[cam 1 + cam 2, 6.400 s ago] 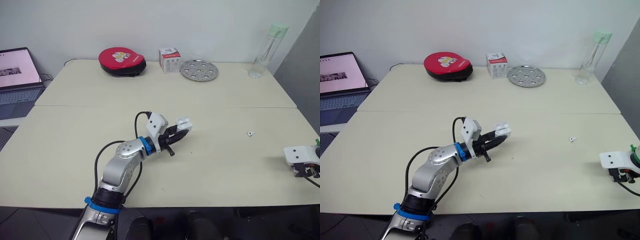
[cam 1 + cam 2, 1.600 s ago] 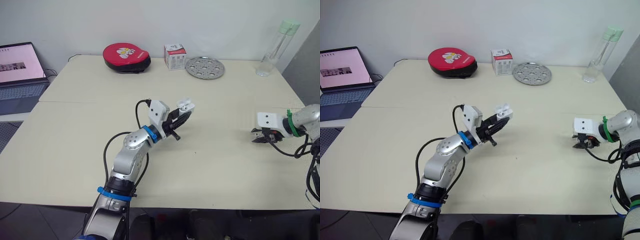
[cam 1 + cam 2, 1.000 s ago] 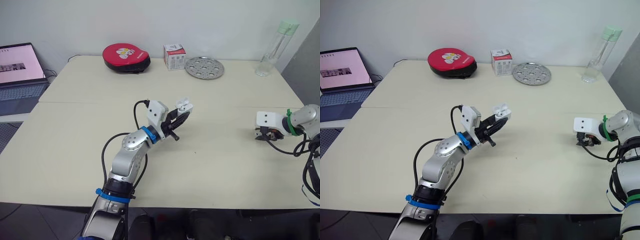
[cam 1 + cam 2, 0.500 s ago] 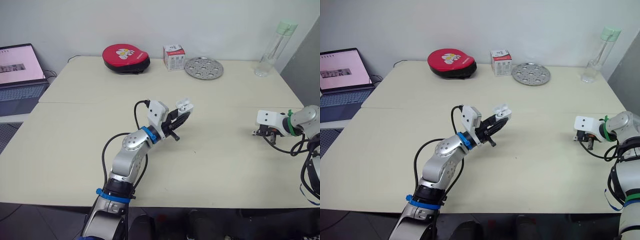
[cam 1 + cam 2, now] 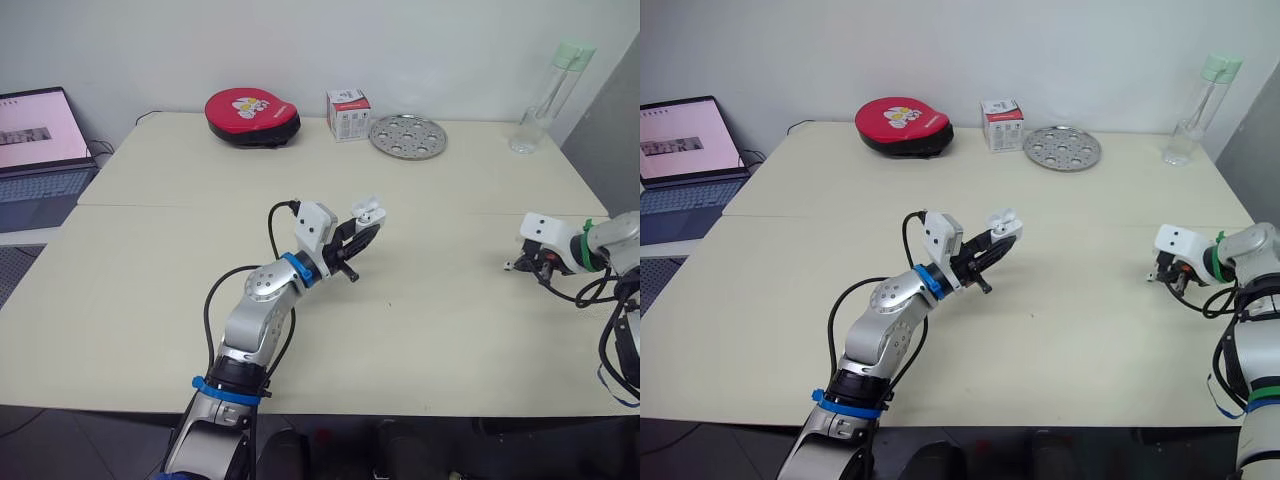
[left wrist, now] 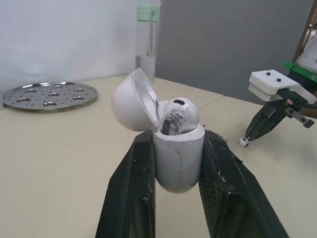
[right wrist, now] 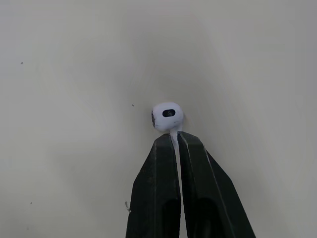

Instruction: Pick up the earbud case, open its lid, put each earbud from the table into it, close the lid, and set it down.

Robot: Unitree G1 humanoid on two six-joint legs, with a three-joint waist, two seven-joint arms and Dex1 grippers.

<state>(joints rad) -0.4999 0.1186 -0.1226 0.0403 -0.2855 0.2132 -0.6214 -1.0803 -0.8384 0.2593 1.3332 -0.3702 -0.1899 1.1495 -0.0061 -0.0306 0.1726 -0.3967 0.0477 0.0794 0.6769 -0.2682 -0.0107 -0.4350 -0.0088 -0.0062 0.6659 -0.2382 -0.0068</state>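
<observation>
My left gripper is shut on the white earbud case and holds it upright above the middle of the table. The case's lid stands open, and one earbud sits in it. At the table's right side, my right gripper is shut on the stem of the second white earbud. The earbud's head sticks out past the fingertips, just over the tabletop. The left wrist view also shows that gripper pinching the earbud.
Along the far edge stand a red round pouch, a small box, a perforated metal plate and a tall clear bottle. An open laptop sits off the table's left. A seam crosses the tabletop.
My right gripper came in from the table's right edge to the loose earbud and shut on its stem. The left gripper holds the open case nearly still.
</observation>
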